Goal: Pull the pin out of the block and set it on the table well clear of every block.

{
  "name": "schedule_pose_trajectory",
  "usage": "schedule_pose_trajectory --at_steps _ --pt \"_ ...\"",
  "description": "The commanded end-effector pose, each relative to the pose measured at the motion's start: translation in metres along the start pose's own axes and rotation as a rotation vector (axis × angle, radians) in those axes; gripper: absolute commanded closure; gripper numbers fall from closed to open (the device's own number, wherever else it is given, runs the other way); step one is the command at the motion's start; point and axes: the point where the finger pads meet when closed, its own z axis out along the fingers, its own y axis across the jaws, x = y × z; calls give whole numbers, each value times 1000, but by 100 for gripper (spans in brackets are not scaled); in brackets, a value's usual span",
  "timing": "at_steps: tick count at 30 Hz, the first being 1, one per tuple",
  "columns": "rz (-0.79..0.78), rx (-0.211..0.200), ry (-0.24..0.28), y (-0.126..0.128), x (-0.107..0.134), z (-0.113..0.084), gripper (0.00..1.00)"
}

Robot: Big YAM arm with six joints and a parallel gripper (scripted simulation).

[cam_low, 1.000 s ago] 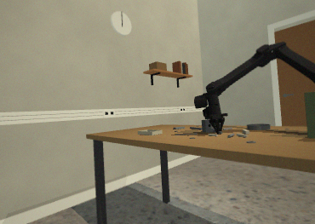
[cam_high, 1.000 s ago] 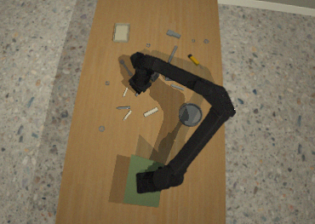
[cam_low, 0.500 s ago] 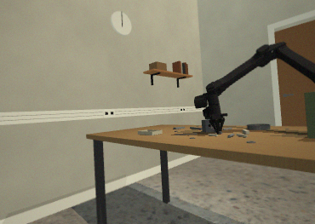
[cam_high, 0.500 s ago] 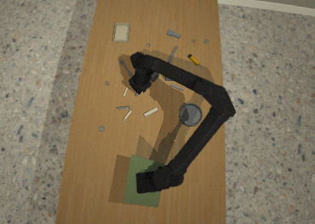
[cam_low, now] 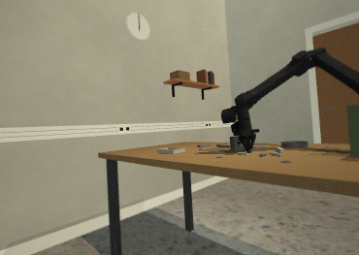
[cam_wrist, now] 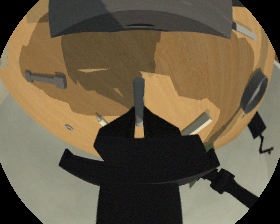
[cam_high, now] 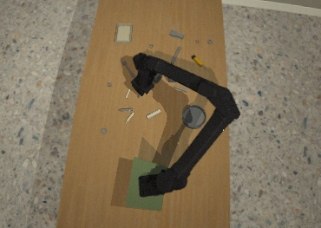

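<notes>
My gripper [cam_high: 140, 90] is low over the table's middle left and is shut on the grey pin [cam_wrist: 139, 104]. In the wrist view the pin sticks out from between the dark fingers, pointing toward the grey block [cam_wrist: 138, 3]. Bare table shows between the pin's tip and the block. In the exterior view the block [cam_low: 236, 143] stands on the table just behind the gripper [cam_low: 248, 148]. In the overhead view the arm's wrist hides most of the block, and the pin is too small to make out.
A dark round dish [cam_high: 193, 116] sits right of the gripper. A beige tray [cam_high: 123, 32] lies at the far left, and a yellow piece [cam_high: 197, 61] at the far right. Small grey and white parts [cam_high: 153, 114] are scattered around. The arm's base stands on a tall green block [cam_high: 145, 188].
</notes>
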Motion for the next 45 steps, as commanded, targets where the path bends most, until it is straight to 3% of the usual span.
schedule_pose_trajectory --at_steps 1,45 --pt "7 7 19 -3 -1 18 100" --pt "7 6 33 -7 3 26 100"
